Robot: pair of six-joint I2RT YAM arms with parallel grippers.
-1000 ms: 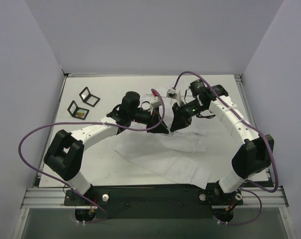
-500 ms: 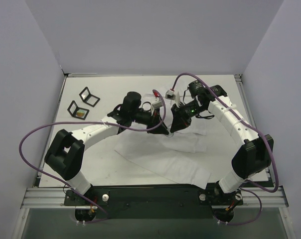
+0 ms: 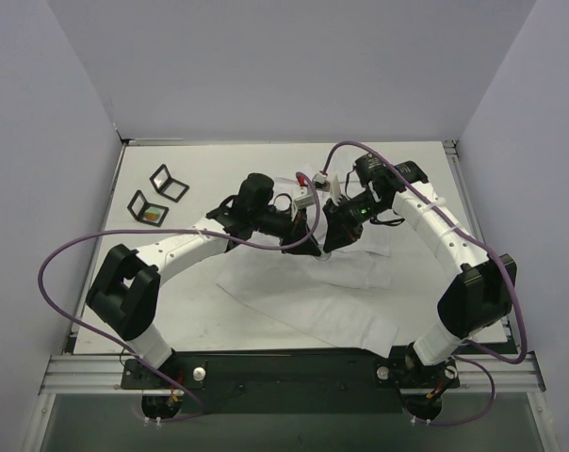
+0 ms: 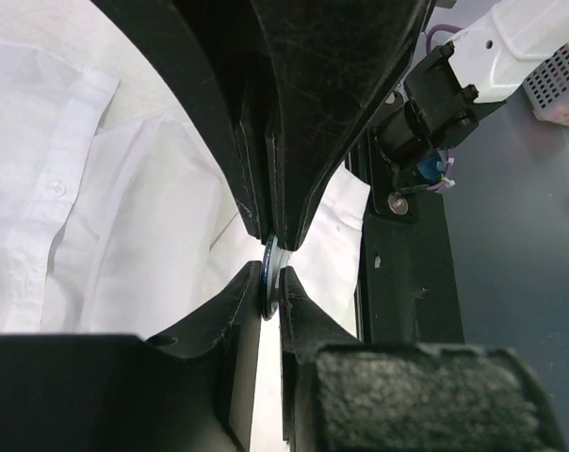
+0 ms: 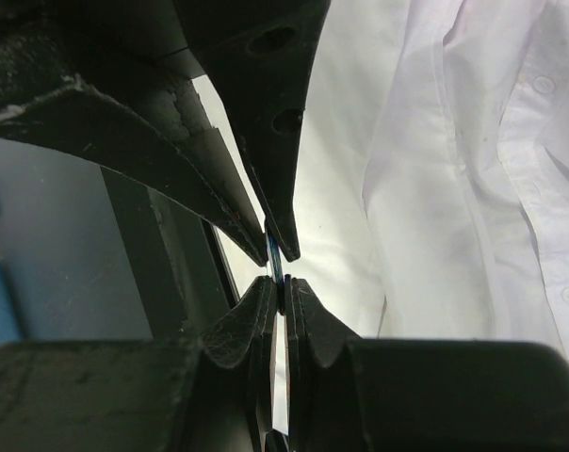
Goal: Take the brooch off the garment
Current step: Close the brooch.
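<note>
The brooch (image 4: 270, 275) shows edge-on in the wrist views, a thin bluish-silver disc caught at the meeting point of the two tools above the middle of the garment (image 3: 313, 301). It looks small, hard and light, and I judge it slick on its flat faces, so the rim or a firm pinch across both faces is the place to hold it. A loose grip would likely let it squirt out. The left tool (image 4: 270, 294) is closed down on the disc, and the right tool (image 5: 278, 287) is clamped on the same thin edge from the opposite side. No cloth is trapped in either pinch. The garment is soft, thin white fabric that lies well below the pinch, so I expect it not to drag along or resist. It lies rumpled on the table (image 3: 171, 282), with two small square frames (image 3: 157, 196) close together at the far left.
</note>
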